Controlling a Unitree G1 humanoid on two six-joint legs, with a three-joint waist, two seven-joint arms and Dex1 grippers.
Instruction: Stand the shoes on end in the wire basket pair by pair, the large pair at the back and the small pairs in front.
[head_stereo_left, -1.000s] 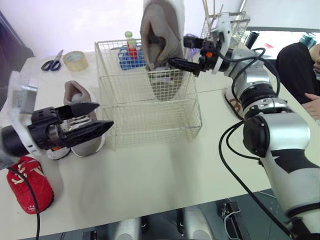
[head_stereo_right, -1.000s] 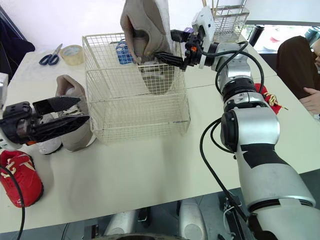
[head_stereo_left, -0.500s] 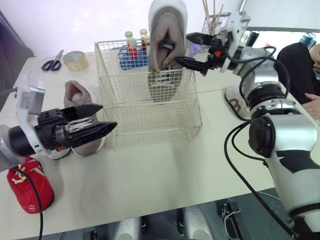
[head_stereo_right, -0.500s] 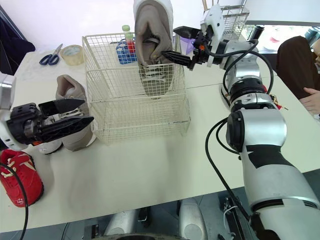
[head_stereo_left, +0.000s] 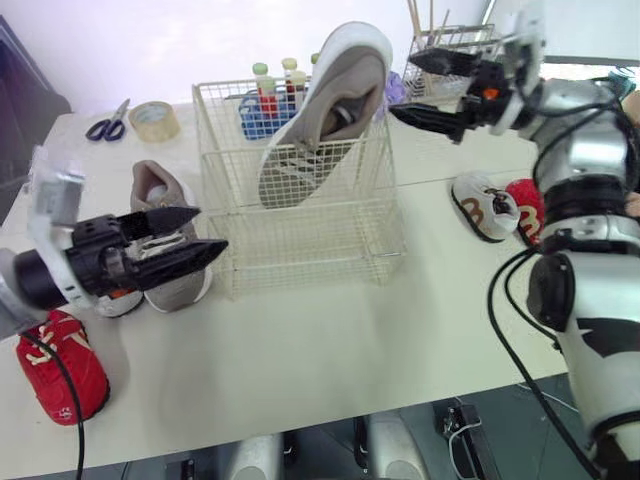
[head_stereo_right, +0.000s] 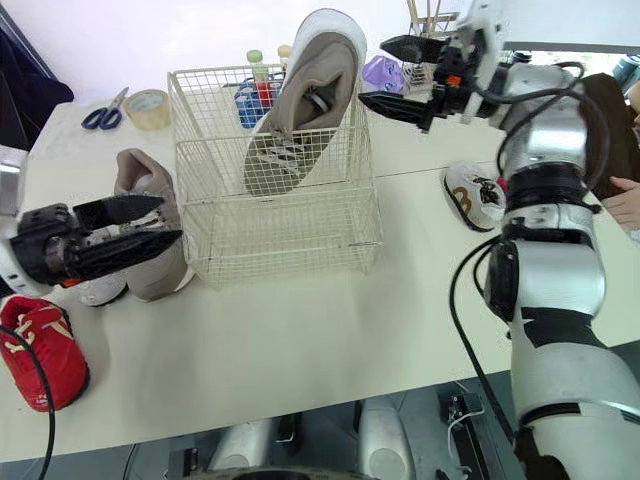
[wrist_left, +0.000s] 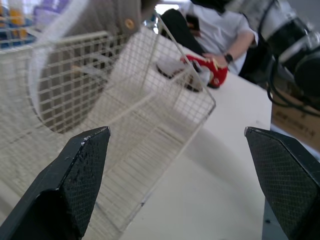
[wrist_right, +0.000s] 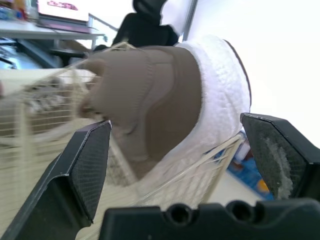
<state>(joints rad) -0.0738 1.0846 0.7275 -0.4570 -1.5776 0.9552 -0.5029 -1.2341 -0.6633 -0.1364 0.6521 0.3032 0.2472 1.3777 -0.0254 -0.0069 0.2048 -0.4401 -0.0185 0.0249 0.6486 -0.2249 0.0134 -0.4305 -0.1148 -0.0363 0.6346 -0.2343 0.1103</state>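
White tabletop (head_stereo_left: 330, 330) fills the head views, and at its centre stands the wire basket (head_stereo_left: 300, 250). One large taupe shoe (head_stereo_left: 330, 110) leans inside it, toe down toward the basket's left part and heel up past the rim at upper centre of the frame. The mesh screens its lower half. Our right gripper (head_stereo_left: 402, 85) hangs at upper right, just beside that heel, fingers spread wide and holding nothing. Our left gripper (head_stereo_left: 205, 232) hovers at middle left, near the basket's left wall, fingers likewise parted and empty. It stands in the way of the second taupe shoe (head_stereo_left: 150, 185), which rests on the table just left of the basket. It also covers most of a small white shoe (head_stereo_left: 118, 303) beside that one. A small red shoe (head_stereo_left: 55, 370) lies at lower left. At middle right, well apart from the basket, a small white-and-brown shoe (head_stereo_left: 478, 205) and another red shoe (head_stereo_left: 525, 205) lie side by side. Behind the basket we make out a blue rack of tubes (head_stereo_left: 250, 120). Scissors (head_stereo_left: 105, 125) and a roll of tape (head_stereo_left: 153, 120) sit at upper left. A second wire holder with sticks (head_stereo_left: 462, 40) stands at upper right, partly hidden by our right gripper. Beyond the table's right side a person (wrist_left: 215, 35) sits.
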